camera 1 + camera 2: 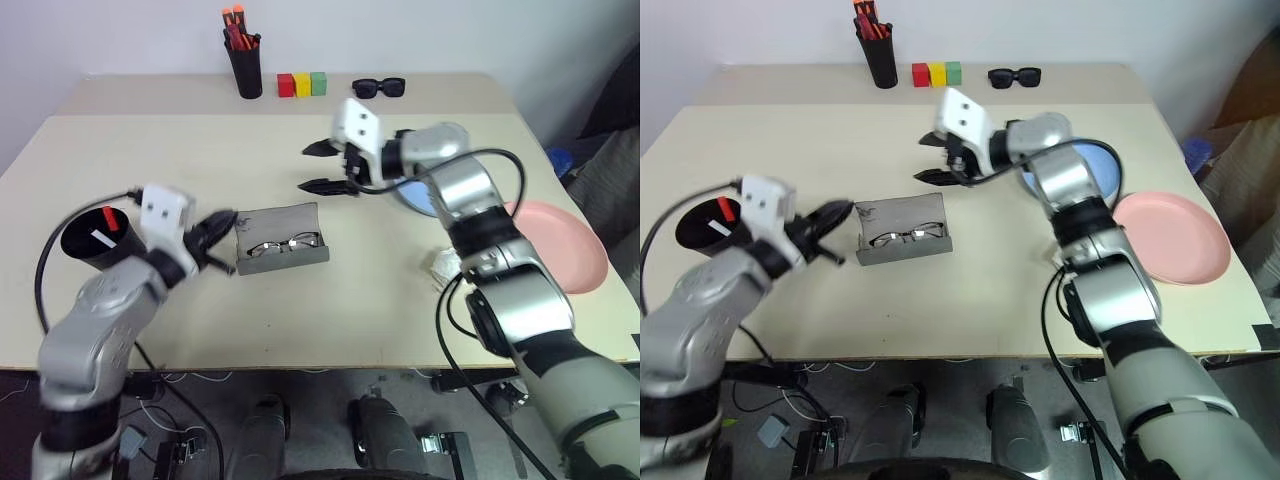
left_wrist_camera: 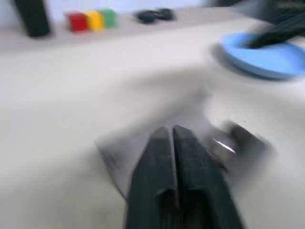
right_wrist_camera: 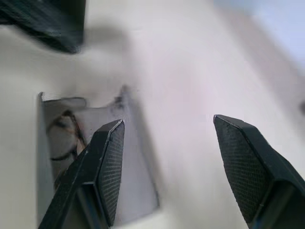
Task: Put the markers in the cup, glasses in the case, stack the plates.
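I'm bringing my left claw [image 1: 222, 238], pinched shut and empty, to the lid edge of the open case [image 1: 283, 240], where the glasses [image 1: 283, 243] are lying. Push slowly, square on. My right claw [image 1: 322, 167] is hanging wide beyond it.

The open case [image 1: 282, 238] sits mid-counter [image 1: 330, 300] with bare room in front of it and a wide bare stretch behind it, up to the back row: pen holder [image 1: 244, 68], three blocks [image 1: 302, 84] and sunglasses [image 1: 379, 87]. The left gripper [image 1: 222, 238], fingers together, crowds the case's left end, and the cup [image 1: 92, 240] stands just beyond that arm. The right gripper [image 1: 325, 167] hangs spread above the counter behind the case's right end, its arm crossing over the blue plate [image 1: 1102, 170]. The pink plate [image 1: 575, 245] takes the right edge. The back left of the counter lies free.
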